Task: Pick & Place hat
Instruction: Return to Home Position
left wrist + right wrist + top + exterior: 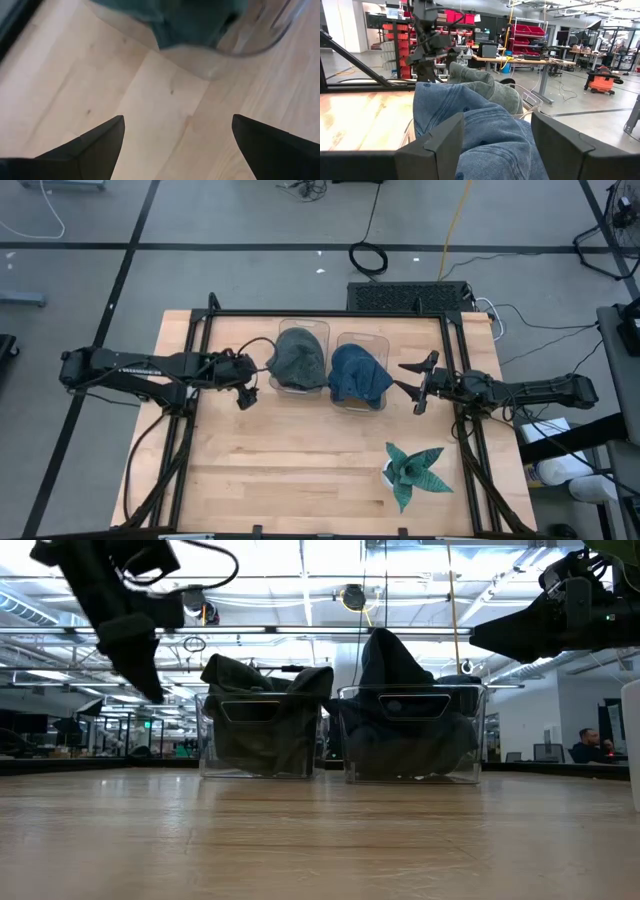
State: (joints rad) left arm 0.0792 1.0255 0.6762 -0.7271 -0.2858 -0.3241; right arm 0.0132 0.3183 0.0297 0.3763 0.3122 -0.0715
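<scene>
1. Your left claw point(248, 383) hangs above the surface point(300, 480), just left of the left bin point(300, 327). Its fingers point(95, 145) are spread wide with nothing between them. Below them are bare wood, the bin's curved clear wall and some of the dark cap's cloth.
2. The left bin holds a dark cap point(298, 360), grey-green from above. In the low view the fabric heaps above the rim and droops over it, and you cannot tell how many caps make up the heap.
3. The right bin point(362, 338) stands just beside the left one, both at the far middle of the surface. It holds a blue cap point(358, 375), also piled above the rim, with its edge spilling over the bin's near wall.
4. Your right claw point(410, 387) hovers just right of the right bin, raised off the surface and pointing at it. Its fingers are parted and grip nothing — the blue cap lies just ahead of them, with the dark cap beyond it.
5. A green plant point(415, 470) in a white pot stands on the near right of the surface, well apart from both bins.
6. In the low view a person point(585, 745) sits at the right — far off in the room behind the surface.
</scene>
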